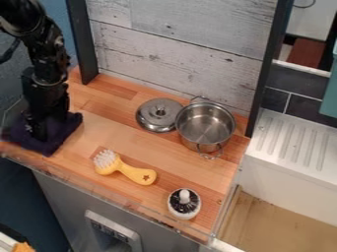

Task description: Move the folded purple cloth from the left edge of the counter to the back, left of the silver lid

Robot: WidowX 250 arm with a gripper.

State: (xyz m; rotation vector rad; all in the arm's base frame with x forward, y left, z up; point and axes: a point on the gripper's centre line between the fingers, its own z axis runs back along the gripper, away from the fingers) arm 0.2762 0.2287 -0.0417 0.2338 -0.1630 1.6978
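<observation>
At the left of the counter, my gripper (41, 129) hangs down low over a folded dark purple cloth (60, 135) and seems to touch it; whether it grips the cloth is unclear. To the right of the cloth lies a yellow brush (135, 173) with white bristles. A steel pot (205, 124), open at the top, stands near the back wall. Its metal lid (160, 114) lies flat just left of it. Close to the front edge is a small round brush (184, 203) with a white knob and dark top.
The wooden counter (118, 133) has a clear rim (85, 184) along its front. A whitewashed plank wall (178, 54) with dark posts stands behind. To the right are a white ridged drainboard (296, 140) and a sink basin (280, 226).
</observation>
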